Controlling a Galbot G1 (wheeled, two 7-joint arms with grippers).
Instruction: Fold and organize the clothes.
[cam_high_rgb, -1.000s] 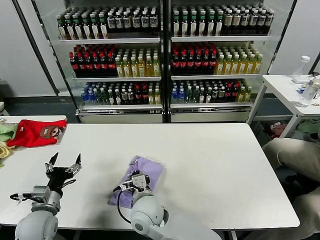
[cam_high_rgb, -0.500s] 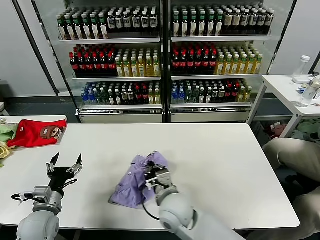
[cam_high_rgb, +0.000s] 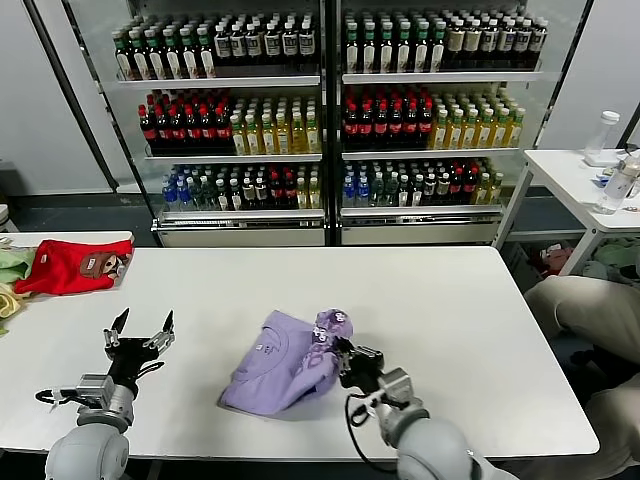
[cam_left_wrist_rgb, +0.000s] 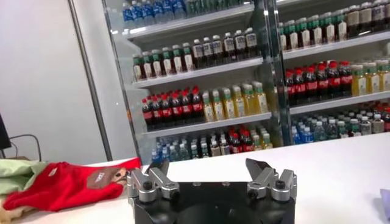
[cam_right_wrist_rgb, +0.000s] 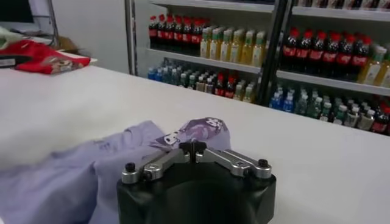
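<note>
On the white table (cam_high_rgb: 450, 310), right gripper (cam_high_rgb: 338, 357) low, clenched on the lavender T-shirt (cam_high_rgb: 285, 365); left gripper (cam_high_rgb: 139, 333) spread, upright

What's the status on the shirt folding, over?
Right gripper shut on lavender T-shirt, lifting its right edge. Left gripper open, idle above the table at left. Red shirt far left, not in the way.

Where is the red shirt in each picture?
Head view: the red shirt lies at the table's far left corner.
Left wrist view: low at the left edge, beyond the left gripper.
Right wrist view: top left corner.
Shared landmark: the drinks shelves behind the table.
</note>
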